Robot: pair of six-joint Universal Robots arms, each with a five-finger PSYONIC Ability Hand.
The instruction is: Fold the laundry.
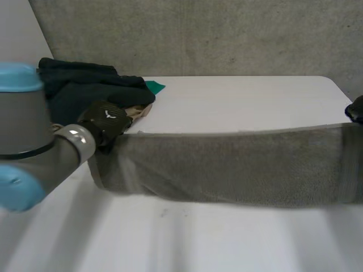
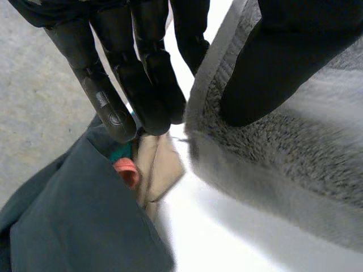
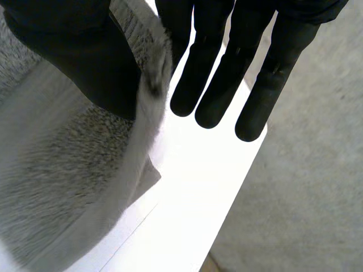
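A pile of dark clothes [image 1: 85, 85] was heaped on the white table [image 1: 244, 102] just behind the left hand [image 1: 105, 119]. A grey towel [image 1: 227, 170] was held stretched between both hands over the table; its left end was pinched between that hand's thumb and fingers, its right end likewise by the right hand [image 3: 215, 73]

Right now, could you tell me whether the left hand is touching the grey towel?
Touching. The left wrist view shows the left hand pinching an edge of the grey towel, its thumb pressed onto the towel.
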